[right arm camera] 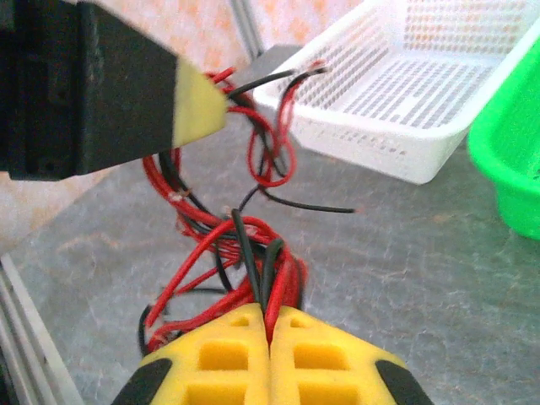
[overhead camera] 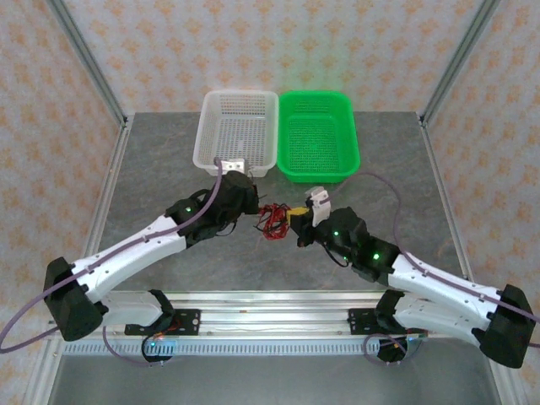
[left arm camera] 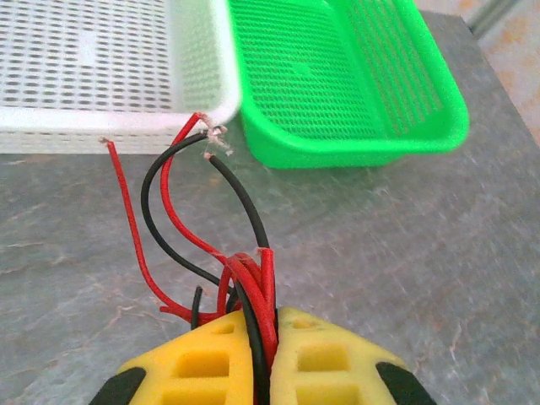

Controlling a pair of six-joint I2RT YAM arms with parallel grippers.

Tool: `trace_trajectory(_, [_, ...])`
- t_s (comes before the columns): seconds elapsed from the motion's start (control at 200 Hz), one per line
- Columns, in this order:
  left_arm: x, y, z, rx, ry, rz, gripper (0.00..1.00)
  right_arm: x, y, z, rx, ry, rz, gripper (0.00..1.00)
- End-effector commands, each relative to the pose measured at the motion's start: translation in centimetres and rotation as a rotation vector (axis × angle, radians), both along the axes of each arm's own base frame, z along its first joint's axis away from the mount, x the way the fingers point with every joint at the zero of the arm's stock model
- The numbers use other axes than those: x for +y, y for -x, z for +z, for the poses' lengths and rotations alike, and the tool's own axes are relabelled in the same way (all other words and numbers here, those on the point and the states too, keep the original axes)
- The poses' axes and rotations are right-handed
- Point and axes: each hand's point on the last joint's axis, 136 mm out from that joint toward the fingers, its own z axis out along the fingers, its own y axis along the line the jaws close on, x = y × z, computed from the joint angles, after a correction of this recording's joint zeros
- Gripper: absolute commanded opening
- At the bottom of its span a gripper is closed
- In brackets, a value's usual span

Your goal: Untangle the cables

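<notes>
Tangle of thin red and black wires [overhead camera: 274, 221] hung in the air over mid grey table [overhead camera: 160, 177], near white mesh basket [overhead camera: 211, 126]. Left gripper [left arm camera: 266, 329] and right gripper [right arm camera: 270, 325] were each clamped tight on strands from opposite sides.

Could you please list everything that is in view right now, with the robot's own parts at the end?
cables: one tangled bunch, red and black, in the air over the middle of the table
white basket: one, white, far side of the table, left of the green one
green basket: one, green, far side, beside the white one
table: one, grey, under everything
left arm, right arm: two, white and black, reaching in from the near edge
left tool: one, yellow fingers, shut on the cables
right tool: one, yellow fingers, shut on the cables
</notes>
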Motion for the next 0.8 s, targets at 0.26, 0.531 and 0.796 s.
trace_trajectory(0.26, [6.1,0.7,-2.5,0.022,0.017,0.214,0.00,-4.8,-2.5,-1.1,0.224,-0.258,-0.386,0.00])
trace_trajectory(0.531, [7.0,1.2,-6.3,0.098,0.001,0.248,0.00,-8.0,-3.1,-5.0,0.358,-0.380,-0.630,0.00])
trace_trajectory(0.796, [5.4,1.4,-9.3,0.149,0.057,0.195,0.00,-6.5,-2.9,-9.2,0.432,-0.225,-0.566,0.10])
